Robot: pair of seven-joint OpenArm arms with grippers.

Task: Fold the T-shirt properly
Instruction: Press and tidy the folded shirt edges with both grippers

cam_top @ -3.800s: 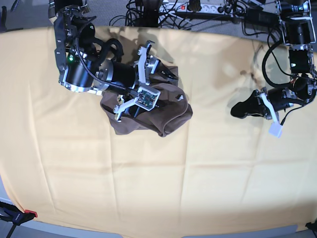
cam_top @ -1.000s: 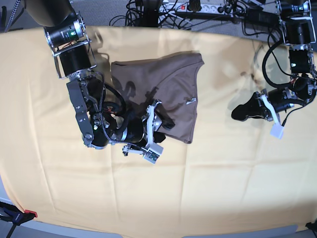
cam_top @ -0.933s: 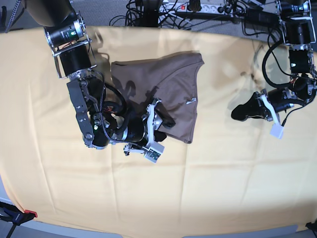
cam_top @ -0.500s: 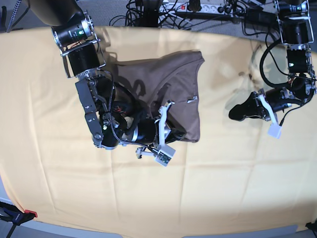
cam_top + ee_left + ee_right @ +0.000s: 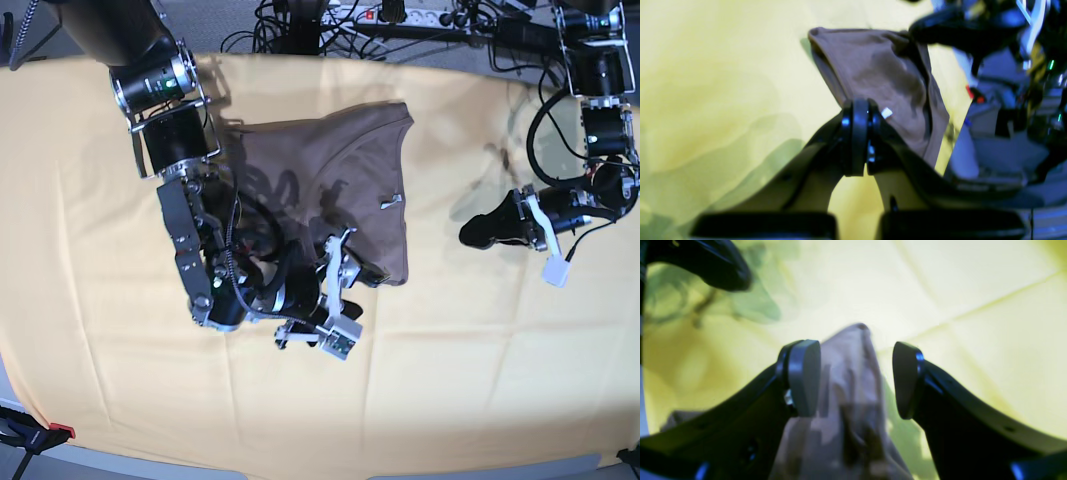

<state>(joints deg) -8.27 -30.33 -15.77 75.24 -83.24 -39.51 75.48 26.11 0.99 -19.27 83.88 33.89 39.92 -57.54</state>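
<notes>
1. A big yellow cloth (image 5: 480,350) covers the table.
2. The shirt (image 5: 330,170) lies on the cloth, a bit up and left of the middle in the base view. It is brown and plain.
3. The shirt is not flat. It is bunched and folded over, with one wide side at the top and a narrow end at about 5 o'clock.
4. A small light tag (image 5: 390,203) shows on the shirt, near its right edge.
5. The right gripper (image 5: 352,272) is at the shirt's low end, at about 6 o'clock from the shirt's middle.
6. In the right wrist view the right gripper (image 5: 855,378) has its two fingers apart. The shirt (image 5: 846,396) lies below and past them.
7. The left pad (image 5: 803,376) is well above the shirt, not touching it. The right pad is apart from it. The gripper is not squeezing the shirt.
8. The right arm (image 5: 195,220) reaches down from the top left and bends over the left part of the shirt.
9. The left gripper (image 5: 480,228) is at 3 o'clock from the shirt, well apart from it, over bare cloth.
10. In the left wrist view the left gripper (image 5: 857,136) has its fingers pressed together. Nothing is between them.
11. Past those fingers that view shows the shirt (image 5: 880,83) and its tag (image 5: 887,112), with the other arm behind.
12. Black wires (image 5: 330,25) lie past the top edge of the cloth.
</notes>
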